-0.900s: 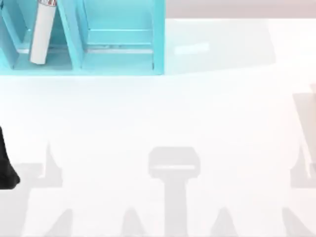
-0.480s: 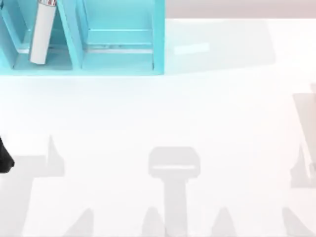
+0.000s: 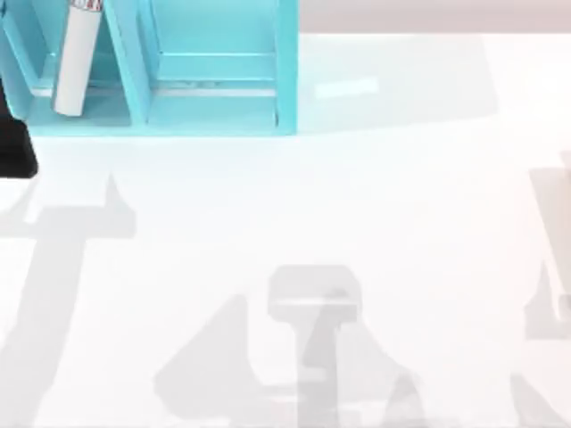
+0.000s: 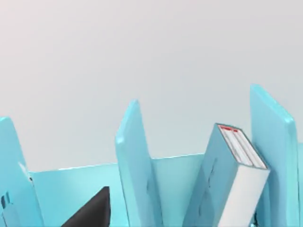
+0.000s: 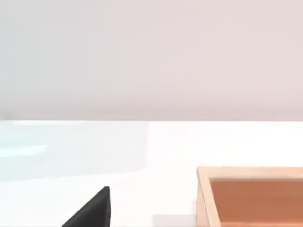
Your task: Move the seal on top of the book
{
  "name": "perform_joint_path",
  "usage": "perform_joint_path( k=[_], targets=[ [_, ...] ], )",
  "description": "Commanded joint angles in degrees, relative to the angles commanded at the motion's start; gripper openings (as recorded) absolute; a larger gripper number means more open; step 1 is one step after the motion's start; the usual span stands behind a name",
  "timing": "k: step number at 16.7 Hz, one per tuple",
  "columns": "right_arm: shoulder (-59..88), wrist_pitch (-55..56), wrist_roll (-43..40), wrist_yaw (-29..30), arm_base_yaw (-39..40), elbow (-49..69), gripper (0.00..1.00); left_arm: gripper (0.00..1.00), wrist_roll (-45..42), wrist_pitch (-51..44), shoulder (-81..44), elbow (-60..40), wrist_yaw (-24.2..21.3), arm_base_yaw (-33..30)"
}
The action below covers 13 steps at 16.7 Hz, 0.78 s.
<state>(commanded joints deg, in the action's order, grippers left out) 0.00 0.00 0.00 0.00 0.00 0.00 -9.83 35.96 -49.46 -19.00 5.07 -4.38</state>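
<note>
White table [image 3: 375, 205], shelf [image 3: 285, 80] far left; left gripper [image 3: 13, 147] beside it, finger state: can't tell. Risk: clipping the shelf wall or the book [image 4: 236, 179] leaning inside.

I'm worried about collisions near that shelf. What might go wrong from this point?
1. The left arm sits right against the light-blue shelf front; any move farther in may knock it.
2. A jolt may topple the white-edged item leaning in a compartment.
The right gripper idles near a wooden tray.
</note>
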Motion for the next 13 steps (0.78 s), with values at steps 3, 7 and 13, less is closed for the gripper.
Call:
perform_joint_path(
  k=[3, 7, 13],
  targets=[
    [0.0, 0.0, 0.0, 0.0, 0.0, 0.0, 1.00, 1.00, -3.4, 10.9, -19.9, -6.1, 1.2, -1.0],
    [0.0, 0.0, 0.0, 0.0, 0.0, 0.0, 1.00, 1.00, -7.6, 23.7, -44.7, -13.4, 2.4, -2.0],
    [0.0, 0.0, 0.0, 0.0, 0.0, 0.0, 1.00, 1.00, -11.9, 34.8, -66.5, -20.2, 3.1, -2.5]
  ],
)
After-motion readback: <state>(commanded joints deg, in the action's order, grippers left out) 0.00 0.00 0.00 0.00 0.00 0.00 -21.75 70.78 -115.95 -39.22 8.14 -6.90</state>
